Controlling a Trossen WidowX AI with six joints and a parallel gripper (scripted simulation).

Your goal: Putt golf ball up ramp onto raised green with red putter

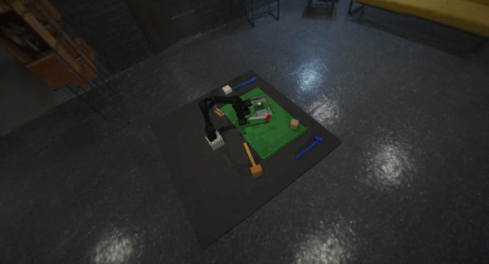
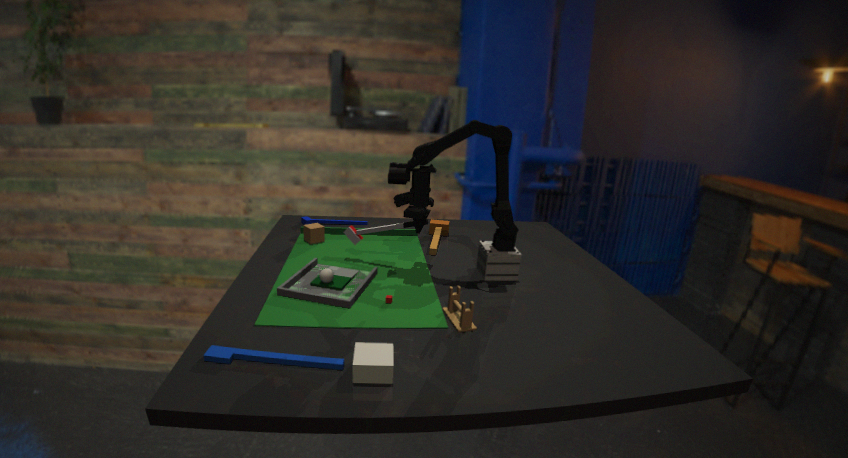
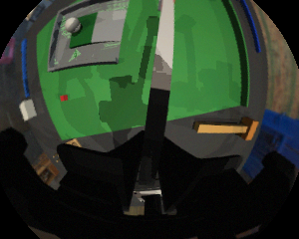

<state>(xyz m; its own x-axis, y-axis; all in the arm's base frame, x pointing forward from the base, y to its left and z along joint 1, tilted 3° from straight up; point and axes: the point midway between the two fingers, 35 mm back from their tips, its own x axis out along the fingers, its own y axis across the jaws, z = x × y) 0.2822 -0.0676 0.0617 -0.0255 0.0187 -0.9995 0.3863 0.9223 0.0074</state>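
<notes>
My gripper (image 1: 243, 121) (image 2: 416, 223) is shut on the red putter's shaft (image 2: 382, 227) (image 3: 164, 47). The putter's red head (image 1: 267, 117) (image 2: 357, 231) hangs above the green mat, on the ramp side of the grey-walled frame (image 2: 315, 299) (image 3: 85, 66). The white golf ball (image 1: 259, 104) (image 2: 326, 275) (image 3: 73, 25) is inside that frame, at a corner of the dark raised green (image 2: 338, 282) (image 3: 82, 39), well apart from the putter head. The pale ramp (image 1: 262, 112) (image 3: 110, 20) adjoins the raised green. Whether the ball still moves cannot be told.
A brown block (image 1: 293, 124) (image 2: 313, 233) and a small red cube (image 2: 389, 299) (image 3: 64, 98) are on the mat. Around it lie an orange mallet (image 1: 255, 170) (image 3: 249, 128), a blue club (image 1: 307, 148), another blue club (image 2: 282, 358), a white block (image 2: 373, 363) and a wooden stand (image 2: 465, 318).
</notes>
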